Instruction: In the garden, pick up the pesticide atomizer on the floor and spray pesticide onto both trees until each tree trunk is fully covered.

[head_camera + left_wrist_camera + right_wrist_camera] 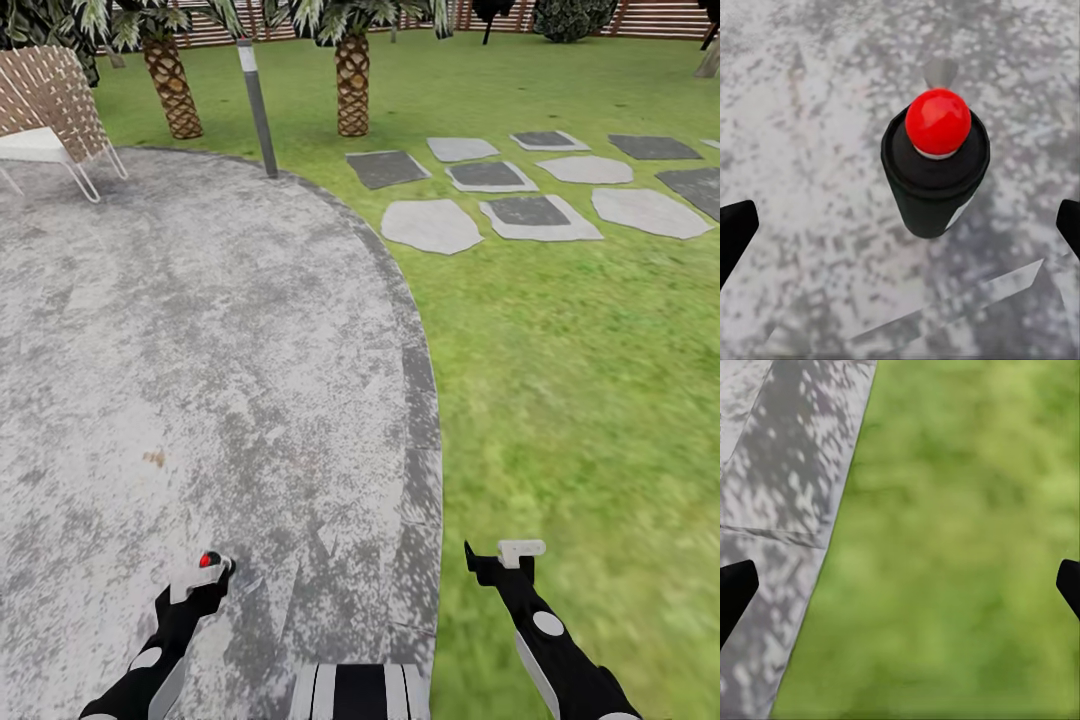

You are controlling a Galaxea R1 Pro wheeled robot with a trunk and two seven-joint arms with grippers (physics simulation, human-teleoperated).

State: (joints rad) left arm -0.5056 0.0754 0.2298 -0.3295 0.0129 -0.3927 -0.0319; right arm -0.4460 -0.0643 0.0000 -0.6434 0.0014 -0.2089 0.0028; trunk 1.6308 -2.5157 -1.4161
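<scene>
The pesticide atomizer point(936, 161), a small dark bottle with a round red top, stands upright on the grey speckled floor point(802, 135). My left gripper point(902, 229) is open above it, with a black fingertip on either side and both clear of the bottle. In the head view the atomizer's red top point(209, 559) peeks out just past my left gripper point(213, 572), low on the floor point(200, 330). My right gripper point(490, 565) is open and empty, hanging over grass by the paving's curved edge point(902, 585). The two pale-trunked trees are out of view.
A woven chair point(45, 100) stands at the paving's far left and a grey bollard lamp point(258, 105) at its far edge. Two palm trunks point(351, 85) rise behind. Stepping stones point(520, 210) cross the lawn point(580, 380) to the right. A slat fence point(650, 18) closes the back.
</scene>
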